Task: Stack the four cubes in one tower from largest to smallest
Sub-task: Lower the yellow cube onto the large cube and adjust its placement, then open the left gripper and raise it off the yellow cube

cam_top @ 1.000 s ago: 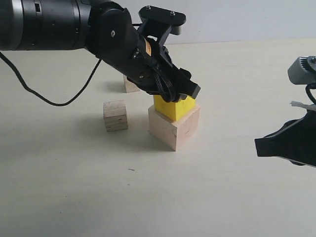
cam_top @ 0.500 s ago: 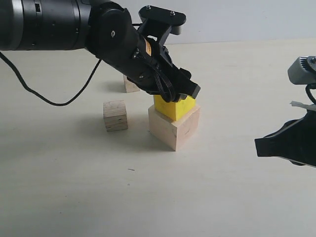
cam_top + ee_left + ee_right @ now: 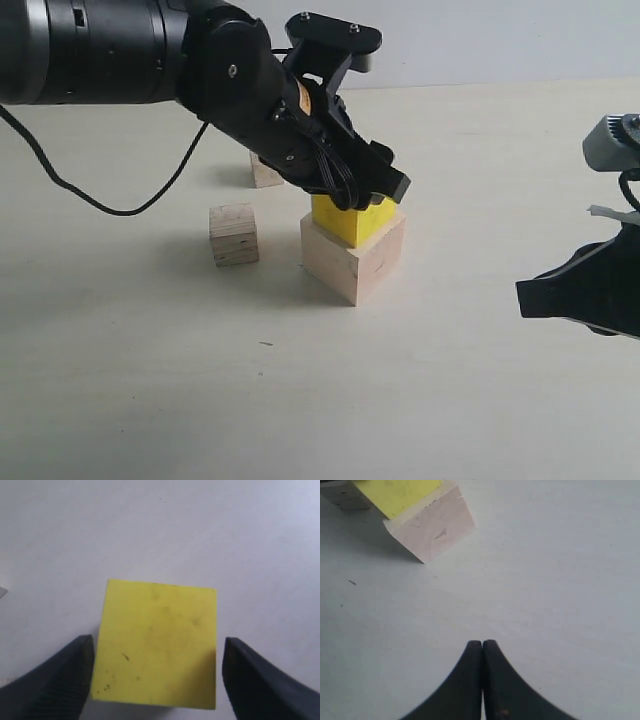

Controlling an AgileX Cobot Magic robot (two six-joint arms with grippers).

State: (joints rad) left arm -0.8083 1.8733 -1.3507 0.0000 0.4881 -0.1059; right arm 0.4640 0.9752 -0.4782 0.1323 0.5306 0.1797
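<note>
The left gripper [image 3: 157,642] sits low over the yellow cube [image 3: 350,222], which rests on the largest pale wood cube [image 3: 355,262] near the middle of the table [image 3: 300,400]. The yellow cube is turned slightly against the base beneath it. In the left wrist view it lies squarely between the two black fingers [image 3: 55,680]. One is at or almost at a side face. The other stands just clear of the opposite face, so the jaws are parted around the cube, not clamped on it.

The grainy wood cube [image 3: 233,235] stands alone to the left of the stack. The smallest pale wood cube [image 3: 263,174] lies behind, partly hidden by the arm. The right gripper [image 3: 482,647] hangs well to the right, its fingers pressed together on nothing.
</note>
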